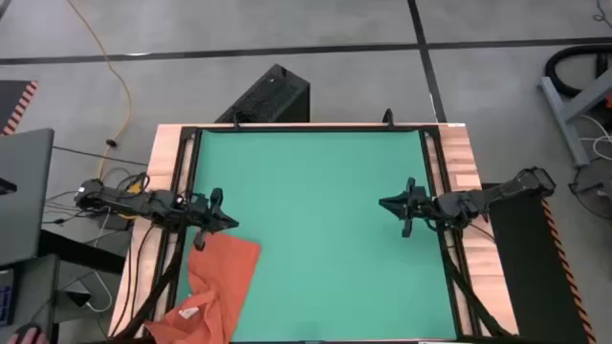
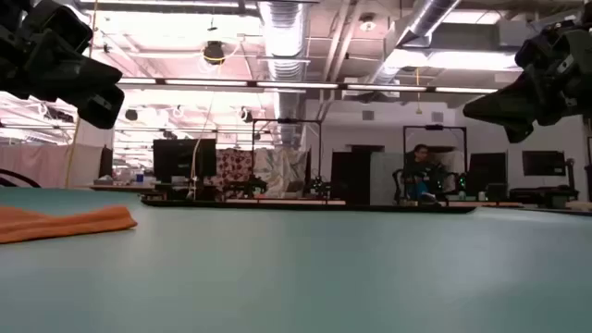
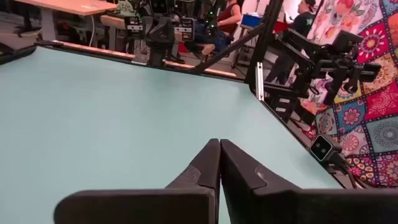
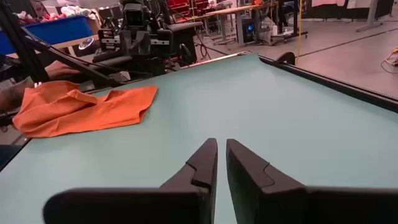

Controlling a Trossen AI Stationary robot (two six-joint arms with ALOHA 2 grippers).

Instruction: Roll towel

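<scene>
The orange-red towel (image 1: 218, 279) lies crumpled at the near left corner of the green mat (image 1: 316, 210), its white tag (image 1: 188, 312) near the table's front edge. It also shows as a low heap in the low view (image 2: 65, 222) and in the right wrist view (image 4: 81, 106). My left gripper (image 1: 232, 224) hangs shut in the air just beyond the towel's far edge, well above the mat (image 2: 88, 88), touching nothing (image 3: 219, 146). My right gripper (image 1: 384, 203) hovers near the mat's right side (image 2: 499, 106), its fingers a narrow gap apart with nothing between them (image 4: 222, 144).
A black frame rail (image 1: 186, 172) runs round the mat on the wooden table (image 1: 459, 153). A black box (image 1: 273, 96) stands beyond the far edge. A laptop (image 1: 24, 191) sits left of the table. The mat's middle lies bare between the two grippers.
</scene>
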